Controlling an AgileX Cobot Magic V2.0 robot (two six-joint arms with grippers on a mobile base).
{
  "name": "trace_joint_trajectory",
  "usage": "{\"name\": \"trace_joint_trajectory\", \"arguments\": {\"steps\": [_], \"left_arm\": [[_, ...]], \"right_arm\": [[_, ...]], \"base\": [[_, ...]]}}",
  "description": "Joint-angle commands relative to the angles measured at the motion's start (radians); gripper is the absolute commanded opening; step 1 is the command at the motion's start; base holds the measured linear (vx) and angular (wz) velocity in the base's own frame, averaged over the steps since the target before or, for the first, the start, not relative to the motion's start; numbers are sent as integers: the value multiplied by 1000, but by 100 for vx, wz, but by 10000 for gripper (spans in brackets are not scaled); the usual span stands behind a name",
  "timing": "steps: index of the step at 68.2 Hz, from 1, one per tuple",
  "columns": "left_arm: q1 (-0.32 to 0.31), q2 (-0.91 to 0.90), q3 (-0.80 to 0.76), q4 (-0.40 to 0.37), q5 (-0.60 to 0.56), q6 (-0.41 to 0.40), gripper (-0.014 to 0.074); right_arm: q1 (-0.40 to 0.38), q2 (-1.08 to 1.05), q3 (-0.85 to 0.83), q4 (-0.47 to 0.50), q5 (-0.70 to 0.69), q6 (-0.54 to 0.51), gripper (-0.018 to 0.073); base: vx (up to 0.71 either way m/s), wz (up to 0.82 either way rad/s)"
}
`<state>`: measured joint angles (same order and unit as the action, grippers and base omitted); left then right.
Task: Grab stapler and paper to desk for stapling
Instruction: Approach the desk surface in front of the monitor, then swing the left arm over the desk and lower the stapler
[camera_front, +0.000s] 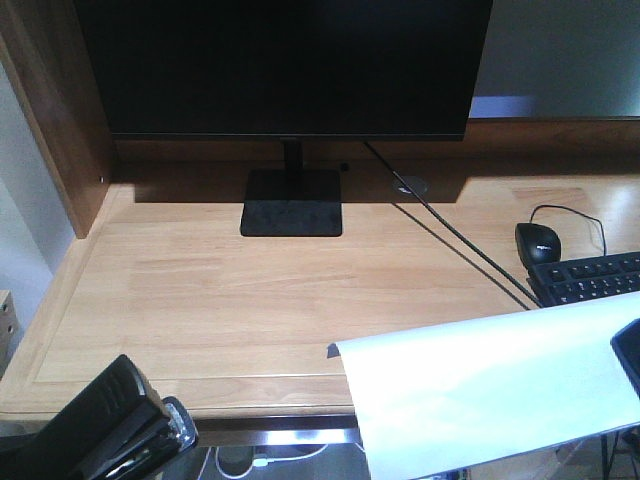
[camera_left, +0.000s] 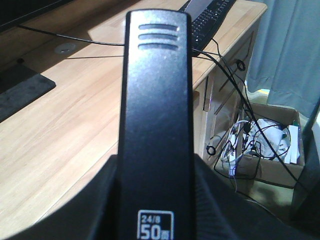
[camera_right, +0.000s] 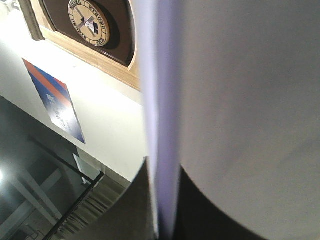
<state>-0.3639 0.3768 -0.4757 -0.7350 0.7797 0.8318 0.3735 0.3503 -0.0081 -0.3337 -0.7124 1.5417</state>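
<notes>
My left gripper (camera_left: 156, 220) is shut on the black stapler (camera_left: 156, 115), which fills the middle of the left wrist view and points over the desk (camera_left: 65, 130). In the front view the stapler (camera_front: 125, 420) sits at the bottom left, just off the desk's (camera_front: 230, 290) front edge. My right gripper (camera_right: 162, 225) is shut on the white paper (camera_right: 240, 100), seen edge-on. In the front view the paper (camera_front: 490, 385) hangs over the desk's front right corner, with the right gripper (camera_front: 628, 352) at its right edge.
A black monitor (camera_front: 285, 65) on its stand (camera_front: 292, 202) is at the back of the desk. A black mouse (camera_front: 538, 244) and keyboard (camera_front: 590, 280) lie at the right, with a cable across the top. A cardboard box of cables (camera_left: 270, 145) sits on the floor.
</notes>
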Motion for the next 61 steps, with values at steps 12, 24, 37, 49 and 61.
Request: {"name": "trace_joint_trajectory", "arguments": {"steps": [12,24,37,49,61], "left_arm": [[-3,12,-37,-66,-303,-135,-6],[-3,161,-128,66,-282,-188,-6],[-3,398,-310,190,-137,-206,-6],[-3,610,-446,252,-103,-176,-6],[-3,794,-542,247,-75,-68,-6]], "right_arm": [[-4,6,-29,7,-68,-14,-2],[-4,6,-29,7,-68,-14,-2],[-4,6,-29,7,-68,-14,-2],[-4,6,-29,7,-67,-14,-2],[-4,6,-29,7,-67,-14,-2]], "base": [[0,0],[0,0],[0,0],[0,0],[0,0]]}}
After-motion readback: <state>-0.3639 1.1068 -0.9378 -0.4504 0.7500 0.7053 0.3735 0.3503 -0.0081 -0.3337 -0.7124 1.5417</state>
